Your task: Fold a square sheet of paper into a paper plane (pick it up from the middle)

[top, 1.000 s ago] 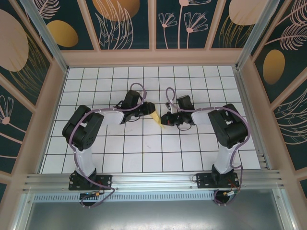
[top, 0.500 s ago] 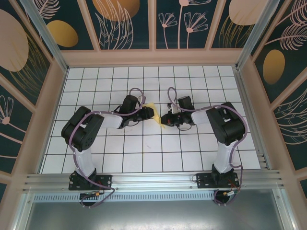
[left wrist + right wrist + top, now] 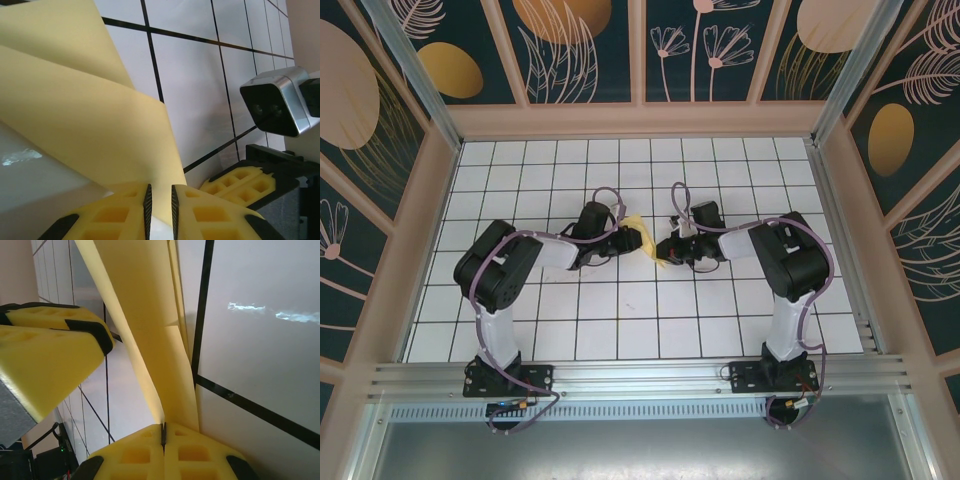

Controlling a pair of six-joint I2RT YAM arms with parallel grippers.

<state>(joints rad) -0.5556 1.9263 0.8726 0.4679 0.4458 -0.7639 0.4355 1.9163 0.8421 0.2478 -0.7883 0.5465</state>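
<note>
Paper sheet (image 3: 642, 238): light, limp, easily creased; part-folded, between the arms at the middle of the desk (image 3: 620, 330). Right fingers (image 3: 195, 455) pinch its folded end. Left fingers (image 3: 125, 215) stand a slit apart around one edge; grip unconfirmed. Grasp beside folds.

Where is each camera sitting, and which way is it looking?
Top external: high behind the robot, looking down at the grid table; left arm, right arm, left gripper, right gripper and yellow paper.
Left wrist: on the left arm, facing the paper and right gripper; own fingers at bottom.
Right wrist: on the right arm, facing the paper and left gripper; own fingers at bottom.
Both wrist views share the paper.
</note>
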